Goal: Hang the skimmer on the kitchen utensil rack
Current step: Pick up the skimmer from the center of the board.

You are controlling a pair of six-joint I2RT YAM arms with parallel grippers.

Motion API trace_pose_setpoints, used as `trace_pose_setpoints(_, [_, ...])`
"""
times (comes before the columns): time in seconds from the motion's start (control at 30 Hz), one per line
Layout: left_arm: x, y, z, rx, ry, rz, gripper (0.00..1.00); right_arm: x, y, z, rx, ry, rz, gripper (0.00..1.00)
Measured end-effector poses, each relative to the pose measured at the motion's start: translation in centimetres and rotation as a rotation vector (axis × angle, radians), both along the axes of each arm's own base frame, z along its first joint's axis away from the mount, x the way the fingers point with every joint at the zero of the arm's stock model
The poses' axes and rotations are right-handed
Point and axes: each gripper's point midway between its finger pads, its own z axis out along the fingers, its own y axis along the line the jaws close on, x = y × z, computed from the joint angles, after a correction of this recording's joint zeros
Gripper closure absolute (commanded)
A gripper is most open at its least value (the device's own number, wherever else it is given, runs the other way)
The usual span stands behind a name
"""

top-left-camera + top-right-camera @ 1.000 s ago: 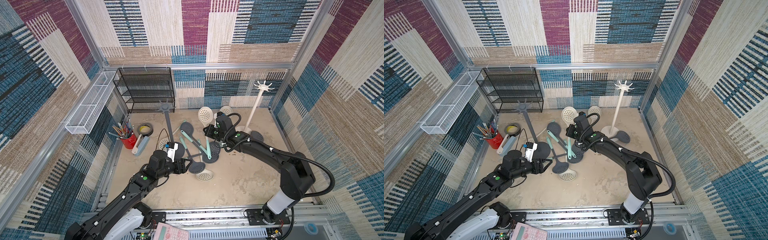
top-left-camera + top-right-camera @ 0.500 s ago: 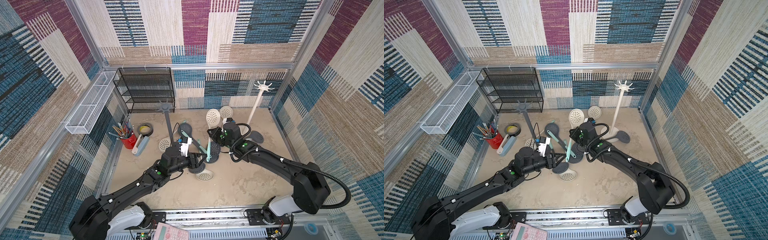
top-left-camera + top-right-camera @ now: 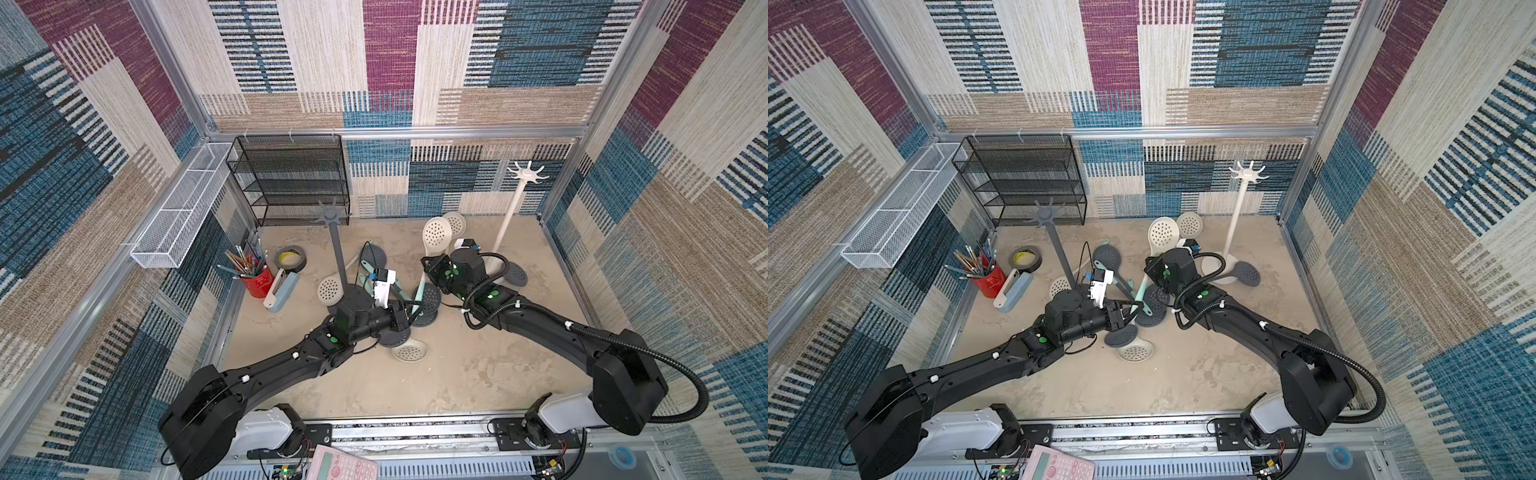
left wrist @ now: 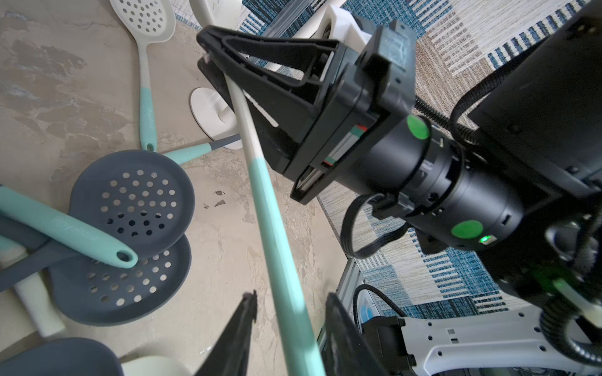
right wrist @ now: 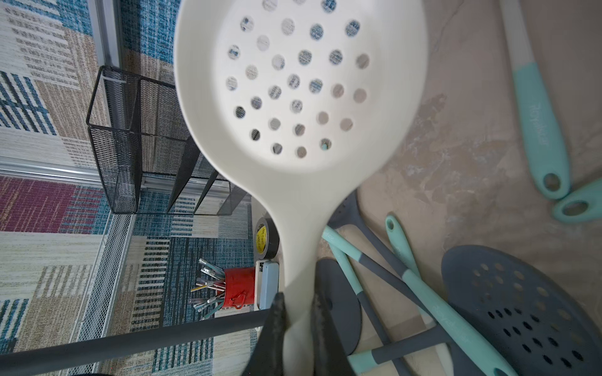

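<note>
Over sandy floor (image 3: 457, 374), left gripper (image 4: 290, 298) has come astride the skimmer (image 3: 436, 235).

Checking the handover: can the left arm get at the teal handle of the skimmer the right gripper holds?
Likely yes: the left gripper straddles the teal handle of the skimmer, jaws open, nothing between; the right gripper clamps its white neck.

Cream skimmer (image 3: 436, 235) (teal handle end) lies flat near the white rack (image 3: 511, 216).

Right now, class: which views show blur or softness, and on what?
Right wrist view: the white skimmer looms soft-edged, near the lens. Left wrist view: its teal handle smears toward the left claw. Both top views: sharp, evenly lit.
</note>
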Motion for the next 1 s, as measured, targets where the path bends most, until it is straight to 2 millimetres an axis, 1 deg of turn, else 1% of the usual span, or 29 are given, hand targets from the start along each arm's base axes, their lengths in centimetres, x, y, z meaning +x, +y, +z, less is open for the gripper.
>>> trace_pose_setpoints(0.07, [0.3,-0.1,-0.1,-0.005,-0.003,0.016,0.85,0.1,-0.3,-0.1,0.004,0.0,-0.021,0.85])
trace_pose_setpoints(0.13, [0.9,0.2,-0.7,0.006,0.014,0.05,0.92,0.4,-0.7,0.5,0.009,-0.025,-0.043,0.84])
trace_pose_setpoints(0.17, [1.1,0.2,-0.6,0.004,0.012,0.06,0.94,0.5,-0.8,0.8,0.012,-0.036,-0.051,0.82])
trace_pose_setpoints(0.23, [1.3,0.3,-0.6,0.005,0.008,0.071,0.97,0.5,-0.9,1.0,0.02,-0.047,-0.056,0.79])
trace_pose_setpoints(0.3, [1.2,0.2,-0.4,0.015,-0.003,0.06,1.0,0.3,-0.8,0.7,0.027,-0.038,-0.05,0.75])
trace_pose_setpoints(0.4, [1.0,-0.2,0.3,0.025,-0.019,0.036,1.0,-0.1,-0.7,0.5,0.024,-0.034,-0.033,0.65])
trace_pose_setpoints(0.47, [0.9,-0.2,0.8,0.042,-0.035,0.028,1.0,-0.4,-0.8,0.5,0.011,-0.041,-0.021,0.54])
trace_pose_setpoints(0.57, [0.8,-0.1,1.5,0.075,-0.062,0.016,1.0,-0.8,-1.1,0.6,-0.032,-0.062,-0.001,0.41])
trace_pose_setpoints(0.63, [0.7,0.1,1.7,0.105,-0.072,0.008,1.0,-1.2,-1.2,0.7,-0.076,-0.082,0.024,0.36])
trace_pose_setpoints(0.7, [0.4,0.3,1.6,0.133,-0.073,-0.006,1.0,-1.7,-1.3,0.5,-0.132,-0.107,0.059,0.33])
trace_pose_setpoints(0.8, [-0.2,0.7,0.9,0.188,-0.055,-0.03,1.0,-2.6,-1.6,0.1,-0.249,-0.161,0.129,0.32])
trace_pose_setpoints(1.0, [-0.9,2.3,-0.4,0.293,-0.011,-0.049,1.0,-4.5,-2.6,0.0,-0.5,-0.301,0.262,0.33])
